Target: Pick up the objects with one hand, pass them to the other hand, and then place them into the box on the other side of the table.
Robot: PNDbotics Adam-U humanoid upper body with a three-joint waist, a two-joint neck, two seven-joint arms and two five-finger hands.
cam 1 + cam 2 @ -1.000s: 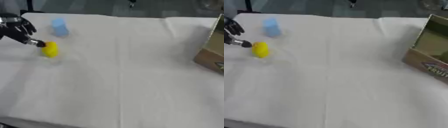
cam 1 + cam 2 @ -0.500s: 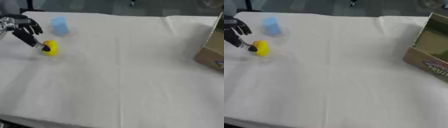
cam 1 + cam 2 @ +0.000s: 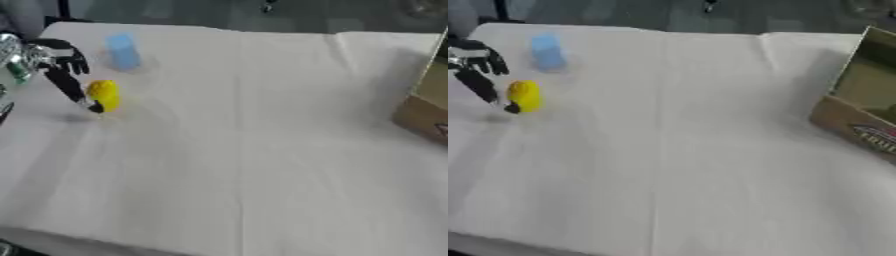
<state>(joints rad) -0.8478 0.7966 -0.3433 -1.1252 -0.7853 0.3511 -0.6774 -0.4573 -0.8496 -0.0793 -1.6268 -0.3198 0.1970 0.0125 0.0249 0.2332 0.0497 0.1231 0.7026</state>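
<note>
Reaching in from the left edge, the robot's left hand (image 3: pixel 59 62) extends one straight black finger down and to the right, so that its tip is held above and in front of the left side of a small yellow object (image 3: pixel 104 95); the other fingers are bent back near the palm, and none closes round the object. The yellow object, rounded and slightly taller than wide, rests on the white cloth (image 3: pixel 254 150) that covers the table, near its far left part. Just behind it, apart from both the yellow object and the hand, stands a pale blue object (image 3: pixel 122 51), upright and roughly block-shaped; its detail cannot be made out. On the opposite side, at the right edge, a brown cardboard box (image 3: pixel 859 117) sits on the cloth with its opening facing up and a printed label on its near wall. Both objects lie well apart from the box. The right hand appears in neither view.
</note>
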